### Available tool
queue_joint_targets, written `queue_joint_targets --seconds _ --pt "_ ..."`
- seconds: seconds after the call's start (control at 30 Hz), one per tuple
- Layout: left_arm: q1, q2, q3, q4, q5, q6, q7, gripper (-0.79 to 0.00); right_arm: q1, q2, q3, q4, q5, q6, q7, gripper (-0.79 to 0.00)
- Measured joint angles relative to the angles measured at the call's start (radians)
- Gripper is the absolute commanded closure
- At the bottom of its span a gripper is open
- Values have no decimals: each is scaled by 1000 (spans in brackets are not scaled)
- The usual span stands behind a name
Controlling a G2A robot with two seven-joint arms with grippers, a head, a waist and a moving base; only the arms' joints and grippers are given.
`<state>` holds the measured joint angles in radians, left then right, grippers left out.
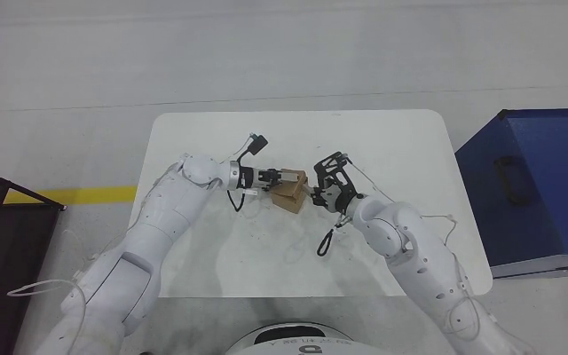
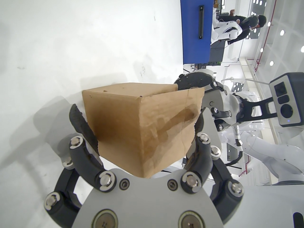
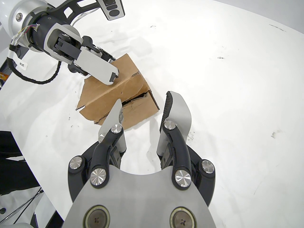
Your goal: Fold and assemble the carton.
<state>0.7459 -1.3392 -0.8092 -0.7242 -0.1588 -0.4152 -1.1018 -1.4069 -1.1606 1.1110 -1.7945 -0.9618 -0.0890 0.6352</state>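
Brown corrugated board, raised into a box shape: the carton (image 3: pixel 133 83) rests on the white table (image 3: pixel 225 84), near the table's middle in the top view, between the two arms.

The left gripper (image 2: pixel 137 118) is open around the carton. Its fingers stand on either side of the carton, and a vertical corner edge faces its wrist camera. The right gripper (image 3: pixel 143 102) stands just beside the carton's other end with its fingers spread and nothing between them. One fingertip overlaps the carton's edge in the right wrist view; whether it touches cannot be told.

Progress, as judged: the walls are up and the creases are formed, so the erecting step looks done. The face toward the right gripper is not finished. Two flaps meet there along a ragged, gaping seam (image 3: pixel 136 96). A loose flap corner (image 3: pixel 79 106) juts out along the table at the carton's lower edge.

What appears left is to press the flaps flush and to tuck or close the protruding one. The left gripper would serve as the hold, and the right one is free to push. The cardboard looks worn and creased near the seam, so the flaps are likely to spring back unless pressed firmly.

A blue bin (image 1: pixel 524 191) stands beside the table, well apart from the carton.
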Motion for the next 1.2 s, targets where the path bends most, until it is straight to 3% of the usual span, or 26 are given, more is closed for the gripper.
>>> queue_joint_targets --seconds 0.33,0.87,1.2 --pt "-2 -3 4 -11 13 7 -1 -785 17 -5 -16 23 14 -6 6 -379" --pt "-10 -7 21 -18 64 23 1 -785 22 -8 -21 38 20 -4 19 -449" --pt "-21 -12 34 -15 104 41 11 -785 -5 1 13 24 14 -16 52 -560"
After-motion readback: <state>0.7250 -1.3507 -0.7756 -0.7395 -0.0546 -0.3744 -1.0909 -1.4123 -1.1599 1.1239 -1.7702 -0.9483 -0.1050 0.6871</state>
